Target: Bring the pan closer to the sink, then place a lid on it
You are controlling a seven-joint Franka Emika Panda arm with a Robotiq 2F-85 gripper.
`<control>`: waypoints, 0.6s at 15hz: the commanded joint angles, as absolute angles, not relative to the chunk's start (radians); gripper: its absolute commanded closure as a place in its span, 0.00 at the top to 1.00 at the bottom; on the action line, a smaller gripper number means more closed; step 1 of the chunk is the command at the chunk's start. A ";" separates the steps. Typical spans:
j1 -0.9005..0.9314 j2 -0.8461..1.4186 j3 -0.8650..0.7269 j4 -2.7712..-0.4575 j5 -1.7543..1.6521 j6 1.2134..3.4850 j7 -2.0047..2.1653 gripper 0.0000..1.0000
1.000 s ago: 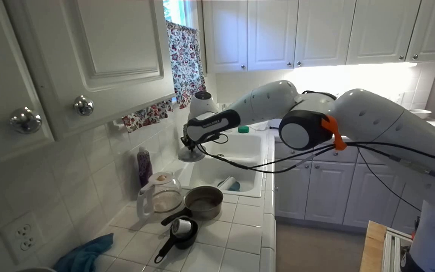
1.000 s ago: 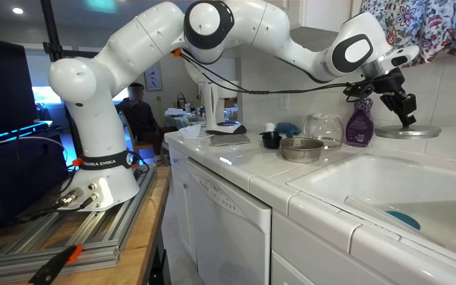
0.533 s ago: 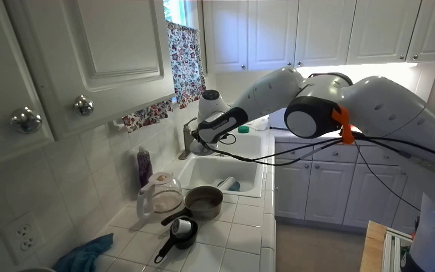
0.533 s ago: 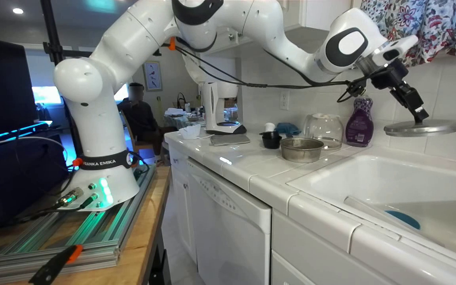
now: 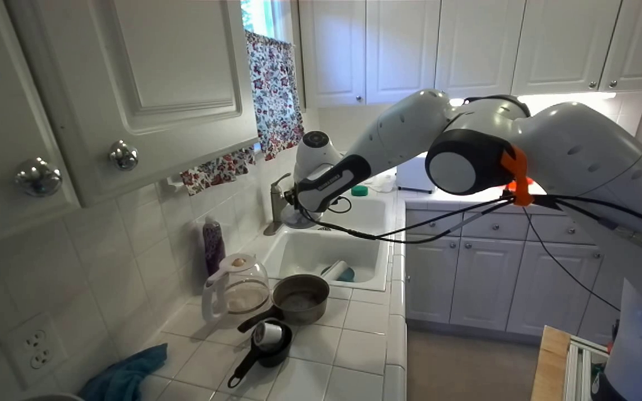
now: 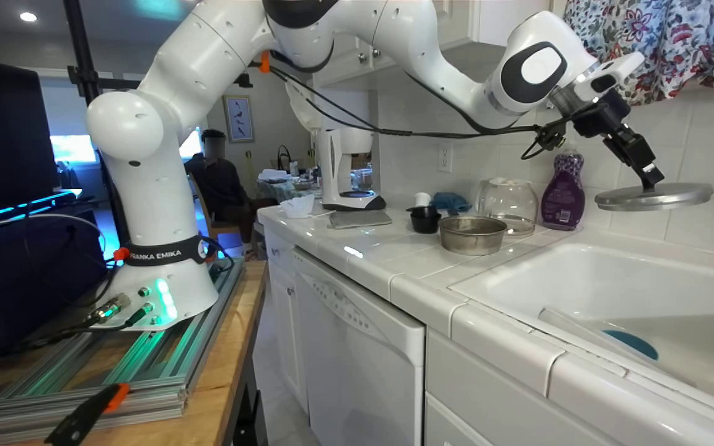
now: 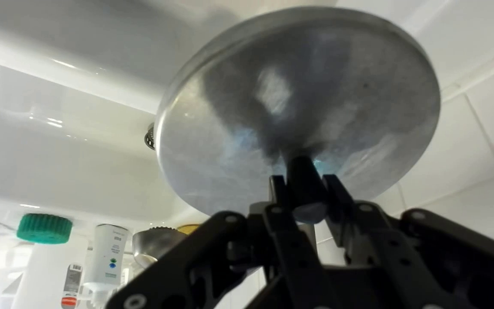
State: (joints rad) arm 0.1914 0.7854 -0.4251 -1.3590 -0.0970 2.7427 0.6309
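My gripper (image 7: 304,185) is shut on the black knob of a round grey metal lid (image 7: 380,107). The lid (image 6: 661,198) hangs roughly level in the air at the wall side of the sink (image 6: 630,269), well above its rim. Its far side is partly behind my wrist in an exterior view, where the lid (image 5: 298,218) shows near the faucet (image 5: 276,207). The dull grey-brown pan (image 5: 300,301) stands uncovered on the tiled counter, close to the sink's near edge, its dark handle angled away from the basin. In the wrist view the pan does not show.
A glass carafe (image 5: 247,289) and a purple soap bottle (image 6: 563,195) stand between pan and wall. A small black skillet (image 5: 276,353) holding a white cup touches or nearly touches the pan's handle. A blue cloth (image 5: 123,373) lies farther along. Upper cabinets (image 5: 148,83) overhang the counter.
The lid has moved with my gripper away from the soap bottle, farther along the sink, and slightly up, then hardly at all in the last half second. The faucet has come into view. Pan unmoved.
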 commanded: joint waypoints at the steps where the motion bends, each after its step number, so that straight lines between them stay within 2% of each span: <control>1: 0.204 0.735 -0.428 -1.412 -0.143 2.721 0.621 0.06; 9: 0.351 0.545 -0.579 -1.791 -0.221 2.941 0.726 0.06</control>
